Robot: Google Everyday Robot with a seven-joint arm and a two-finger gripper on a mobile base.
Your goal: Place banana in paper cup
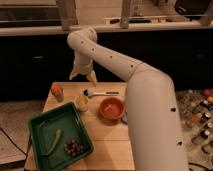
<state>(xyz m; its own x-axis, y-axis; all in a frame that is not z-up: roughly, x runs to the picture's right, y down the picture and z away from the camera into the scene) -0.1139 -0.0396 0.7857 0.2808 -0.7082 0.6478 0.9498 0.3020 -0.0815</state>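
Nearest, at the front L corner of the wooden table [107,142], a green tray [35,120] is sitting at a slight angle. A long green veg [55,141] is lying inside it, w/ a dark bunch of grapes [74,147] beside it toward the tray's near R corner. On the R, the robot's thick white arm [150,110] is rising from the bottom edge and bending back over the table.

Mid-table, the red-orange bowl [112,99] is resting just L of the arm. The paper cup [81,103] is standing upright btwn the bowl and the tray's far corner, near both but apart from the bowl. Banana: can't tell where it is; something pale is showing at the cup's mouth, unclear what.

Further back, a utensil w/ a dark handle [101,93] is lying flat behind the bowl, and an orange item [57,90] is sitting at the far L edge.

The gripper [83,76] is hanging above the table's far edge, behind the cup, pointing down, its two tan prongs spread apart w/ nothing btwn them. A dark counter [40,30] is running along behind.
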